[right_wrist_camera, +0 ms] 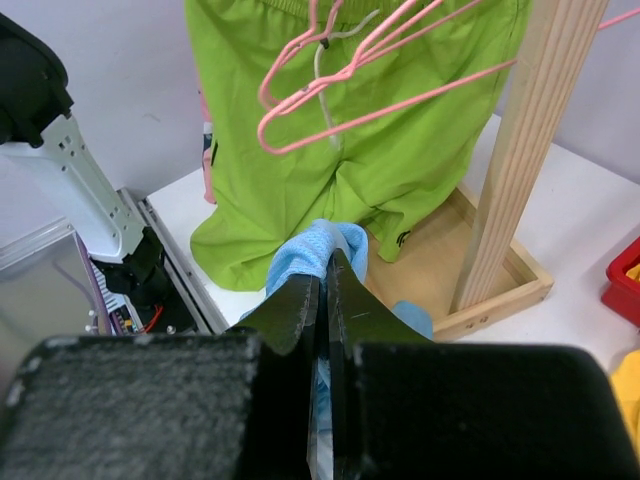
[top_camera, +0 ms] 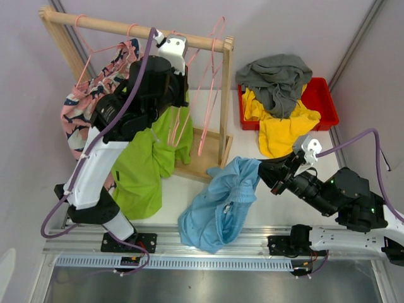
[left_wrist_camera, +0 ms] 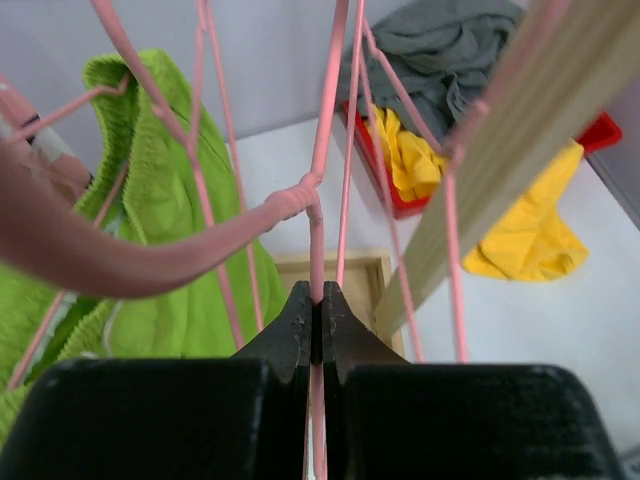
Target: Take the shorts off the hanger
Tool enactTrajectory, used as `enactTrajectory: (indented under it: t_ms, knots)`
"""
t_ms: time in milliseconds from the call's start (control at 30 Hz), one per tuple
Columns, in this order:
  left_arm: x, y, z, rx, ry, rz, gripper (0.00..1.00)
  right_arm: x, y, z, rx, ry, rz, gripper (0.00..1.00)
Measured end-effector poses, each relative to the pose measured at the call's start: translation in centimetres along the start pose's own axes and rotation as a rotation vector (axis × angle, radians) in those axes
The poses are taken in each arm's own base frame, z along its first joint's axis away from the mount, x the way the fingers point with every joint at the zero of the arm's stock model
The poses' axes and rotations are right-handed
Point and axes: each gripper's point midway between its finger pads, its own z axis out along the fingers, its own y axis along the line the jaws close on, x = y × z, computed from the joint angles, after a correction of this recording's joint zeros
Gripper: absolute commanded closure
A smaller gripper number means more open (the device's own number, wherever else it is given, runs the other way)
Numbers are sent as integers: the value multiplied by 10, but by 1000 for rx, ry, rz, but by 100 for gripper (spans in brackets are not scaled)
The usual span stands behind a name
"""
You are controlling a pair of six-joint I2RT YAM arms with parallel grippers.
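My left gripper is up at the wooden rail, its jaws pinched tight on the thin wire of a pink hanger. The lime green shorts hang from the rack under that arm, reaching down to the table. The pink patterned shorts hang at the rack's left end.

My right gripper is clamped on a fold of the light blue shorts. These hang in the air from that gripper, just beside the rack's base frame. The grey shorts and yellow shorts are piled in the red bin. The yellow pair spills over its near rim.
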Motion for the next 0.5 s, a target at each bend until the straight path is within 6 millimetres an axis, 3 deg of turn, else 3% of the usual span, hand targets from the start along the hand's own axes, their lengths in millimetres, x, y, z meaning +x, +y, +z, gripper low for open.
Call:
enactTrajectory:
  t_ms: [167,333,433,500]
  knots:
    - [-17,8,27,-18,-49,-25,100,3,0,0,0,4,-2,100]
    - [-31,2,50,5,-92,-37,100,15,0,3,1,23,-10,100]
    - [-25,0,66,15,-72,-33,98,18,0,4,3,28,-13,100]
    - [-19,-1,77,20,-52,-30,91,18,0,4,6,28,-13,100]
